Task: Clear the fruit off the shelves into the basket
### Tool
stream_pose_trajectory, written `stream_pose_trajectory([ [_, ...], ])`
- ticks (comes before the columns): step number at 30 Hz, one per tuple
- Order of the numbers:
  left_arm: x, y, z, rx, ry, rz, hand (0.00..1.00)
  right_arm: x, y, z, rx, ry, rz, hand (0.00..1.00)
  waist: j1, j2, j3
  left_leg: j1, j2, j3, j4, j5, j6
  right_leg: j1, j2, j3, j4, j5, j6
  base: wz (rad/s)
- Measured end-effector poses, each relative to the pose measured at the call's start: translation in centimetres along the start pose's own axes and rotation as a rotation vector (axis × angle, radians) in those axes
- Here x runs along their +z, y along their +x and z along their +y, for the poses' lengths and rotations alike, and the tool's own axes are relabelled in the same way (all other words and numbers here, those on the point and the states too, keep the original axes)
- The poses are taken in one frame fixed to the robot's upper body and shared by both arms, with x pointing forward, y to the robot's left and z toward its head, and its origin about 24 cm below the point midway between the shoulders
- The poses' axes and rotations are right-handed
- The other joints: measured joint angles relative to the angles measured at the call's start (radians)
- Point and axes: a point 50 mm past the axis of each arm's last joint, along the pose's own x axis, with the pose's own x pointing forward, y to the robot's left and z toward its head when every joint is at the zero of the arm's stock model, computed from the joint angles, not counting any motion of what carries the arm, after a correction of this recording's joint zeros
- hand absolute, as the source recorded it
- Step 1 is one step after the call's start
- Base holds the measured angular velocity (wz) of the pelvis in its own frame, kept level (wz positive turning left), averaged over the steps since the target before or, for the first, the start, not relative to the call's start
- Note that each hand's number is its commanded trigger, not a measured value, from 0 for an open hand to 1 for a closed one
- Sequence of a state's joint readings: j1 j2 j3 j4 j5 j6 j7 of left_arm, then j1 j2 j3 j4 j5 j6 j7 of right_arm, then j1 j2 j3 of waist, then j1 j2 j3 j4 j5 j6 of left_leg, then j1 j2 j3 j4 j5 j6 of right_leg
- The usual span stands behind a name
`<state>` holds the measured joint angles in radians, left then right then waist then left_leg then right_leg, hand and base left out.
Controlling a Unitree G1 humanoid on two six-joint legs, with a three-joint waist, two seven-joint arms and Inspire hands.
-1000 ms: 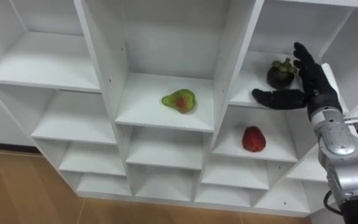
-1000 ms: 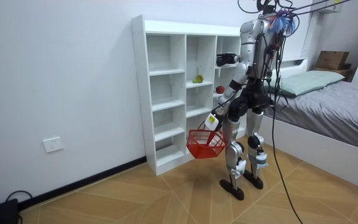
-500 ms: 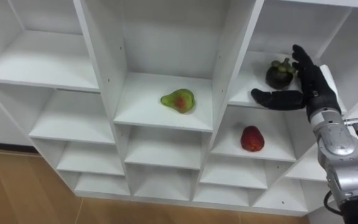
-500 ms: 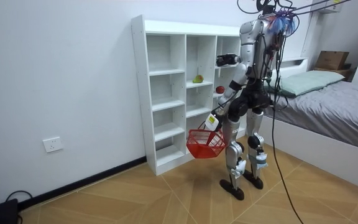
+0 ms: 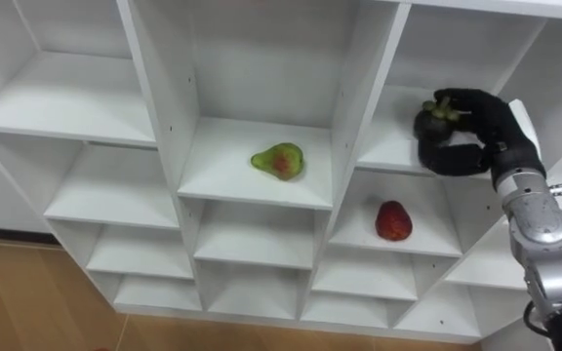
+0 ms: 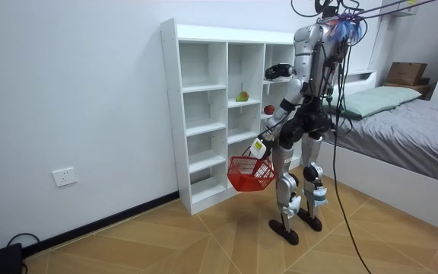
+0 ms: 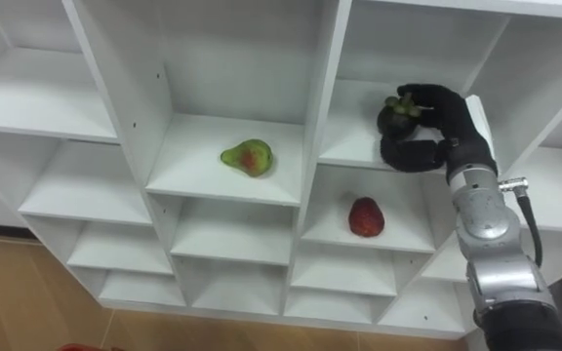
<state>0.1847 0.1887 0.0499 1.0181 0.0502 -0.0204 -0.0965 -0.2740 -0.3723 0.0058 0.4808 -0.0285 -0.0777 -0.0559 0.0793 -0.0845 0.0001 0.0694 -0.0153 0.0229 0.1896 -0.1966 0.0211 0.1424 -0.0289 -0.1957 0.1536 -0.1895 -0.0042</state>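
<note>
Now right robot hand [image 5: 484, 129] is closing around mangosteen [image 5: 430, 120], upper right; likely light, firm, slippery, so wrapping its middle. Left robot hand [image 6: 258, 148] is holding red basket [image 6: 251, 174].

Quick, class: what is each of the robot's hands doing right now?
Left hand: holding the red basket; it hangs below the hand.
Right hand: closing around the mangosteen.

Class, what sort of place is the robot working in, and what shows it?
Probably a bedroom: a bed with a pillow stands beside the white shelf unit, on a wood floor.
</note>
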Motion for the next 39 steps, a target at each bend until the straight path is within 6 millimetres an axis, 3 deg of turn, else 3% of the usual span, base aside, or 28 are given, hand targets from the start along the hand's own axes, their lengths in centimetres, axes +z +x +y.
stream_pose_trajectory([
  [6,0.2,0.0,0.3,0.004,0.021,-0.005,1.00,0.0,0.0,0.0,0.000,-0.016,-0.002,1.00,0.002,-0.007,0.0053,-0.001,0.000,0.000,-0.001,-0.001,0.000,0.000,0.000,0.000,0.000,0.000,0.000,0.00],
  [13,0.5,0.0,0.3,0.003,0.026,-0.011,1.00,0.0,0.0,0.3,0.018,-0.021,-0.003,1.00,0.005,0.002,0.0097,-0.001,0.000,0.001,-0.002,-0.001,0.000,-0.002,0.000,0.001,-0.001,0.000,0.000,0.00],
  [22,0.6,0.0,0.4,0.004,0.026,-0.012,1.00,0.1,0.0,0.4,0.022,-0.021,-0.009,1.00,0.006,0.009,0.0019,0.001,0.000,0.001,-0.002,0.000,0.000,-0.001,0.000,0.001,-0.001,0.000,0.000,0.00],
  [28,0.4,0.0,0.4,0.011,0.021,-0.009,1.00,0.3,0.0,0.4,0.023,-0.029,-0.018,1.00,0.004,0.016,0.0022,0.010,0.000,0.001,-0.002,0.000,0.000,0.003,0.001,0.004,0.000,0.000,0.000,-0.01],
  [39,0.4,0.0,-0.2,0.030,-0.010,-0.043,1.00,1.3,-3.5,1.4,0.061,0.008,-0.121,1.00,-0.006,0.039,0.0017,0.013,0.002,0.018,-0.005,0.000,0.000,0.001,0.000,0.009,-0.001,0.000,0.000,-0.02],
])
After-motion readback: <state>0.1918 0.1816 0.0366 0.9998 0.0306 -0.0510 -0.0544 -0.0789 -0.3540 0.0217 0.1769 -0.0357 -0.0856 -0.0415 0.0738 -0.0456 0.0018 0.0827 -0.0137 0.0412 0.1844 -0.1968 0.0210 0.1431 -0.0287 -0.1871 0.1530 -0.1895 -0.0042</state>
